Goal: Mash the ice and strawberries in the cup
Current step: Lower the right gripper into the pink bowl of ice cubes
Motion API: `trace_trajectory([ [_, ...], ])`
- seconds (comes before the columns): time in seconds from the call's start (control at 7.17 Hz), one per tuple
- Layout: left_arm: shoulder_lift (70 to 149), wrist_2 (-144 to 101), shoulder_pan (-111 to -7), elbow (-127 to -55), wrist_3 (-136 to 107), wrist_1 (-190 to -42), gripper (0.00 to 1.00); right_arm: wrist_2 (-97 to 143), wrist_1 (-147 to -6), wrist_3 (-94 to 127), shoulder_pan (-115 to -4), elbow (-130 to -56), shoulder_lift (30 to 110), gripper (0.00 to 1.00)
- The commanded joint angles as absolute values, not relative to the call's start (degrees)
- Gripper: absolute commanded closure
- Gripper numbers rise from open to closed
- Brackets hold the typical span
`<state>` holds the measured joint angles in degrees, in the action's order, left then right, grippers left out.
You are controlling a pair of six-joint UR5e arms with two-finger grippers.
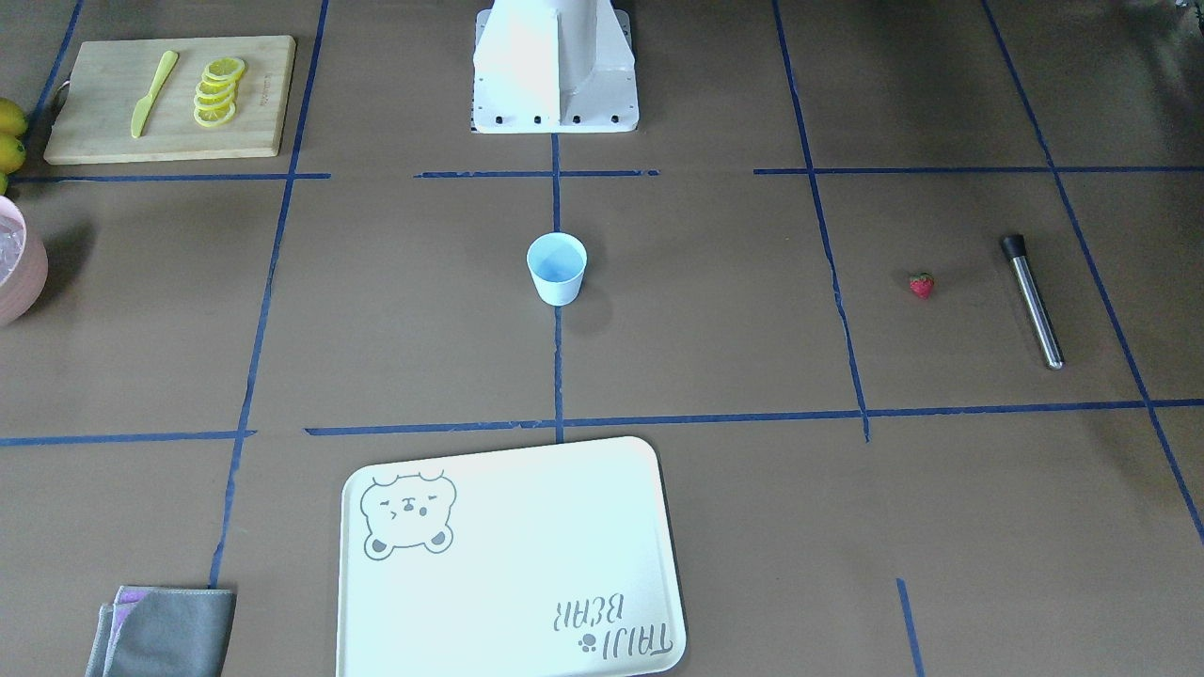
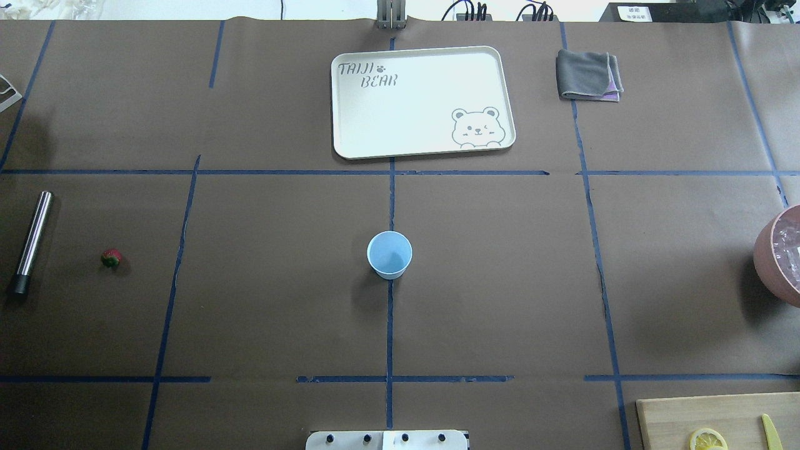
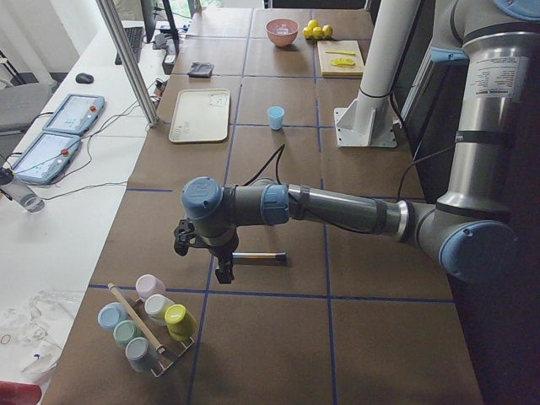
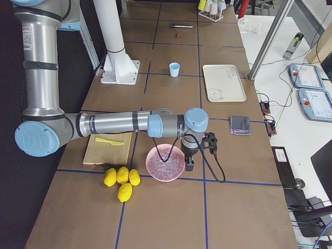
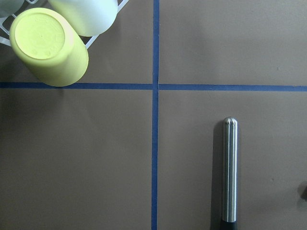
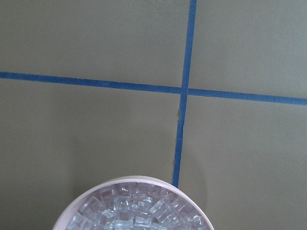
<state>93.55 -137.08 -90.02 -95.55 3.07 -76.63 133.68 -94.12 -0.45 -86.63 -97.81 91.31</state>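
Note:
The light blue cup point(image 2: 389, 254) stands upright and empty at the table's middle, also in the front view point(image 1: 557, 268). The strawberry point(image 2: 111, 258) lies far to the left, beside a steel muddler point(image 2: 32, 240). The ice point(image 6: 134, 211) fills a pink bowl point(image 2: 765, 262) at the far right edge. My left gripper point(image 3: 224, 272) hangs over the muddler point(image 5: 229, 172); it is open. My right gripper point(image 4: 190, 165) hangs by the bowl's rim point(image 4: 147, 162); it is open too. No fingers show in the wrist views.
A white bear tray point(image 2: 424, 100) and a grey cloth point(image 2: 587, 75) lie at the far side. A cutting board point(image 1: 169, 99) holds lemon slices point(image 1: 218, 92) and a yellow knife point(image 1: 152, 94). Whole lemons point(image 4: 122, 179) lie near the bowl. A rack of coloured cups point(image 3: 148, 325) stands past the muddler.

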Motion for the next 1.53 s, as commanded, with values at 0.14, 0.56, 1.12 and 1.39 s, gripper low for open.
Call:
trace_trajectory([
  [0.14,93.0,-136.9,-89.5,-96.5,3.3,-77.2,0.0,133.8,-93.9,0.4,-86.7,-98.3,91.8,0.0],
  [0.56,92.8,-136.8,-89.2,-96.6,2.6,-77.2,0.0,133.9,-93.5,0.8,-86.7,-97.9,91.8,0.0],
  [1.12,92.7,-137.0,-89.2,-96.8,2.8,-77.3,0.0,135.3,-85.8,0.0,-85.1,-98.7,94.1,0.0],
  [1.39,92.7,-137.0,-89.2,-96.8,2.8,-77.4,0.0,133.3,-77.8,-0.6,-79.8,-101.7,100.0,0.0],
])
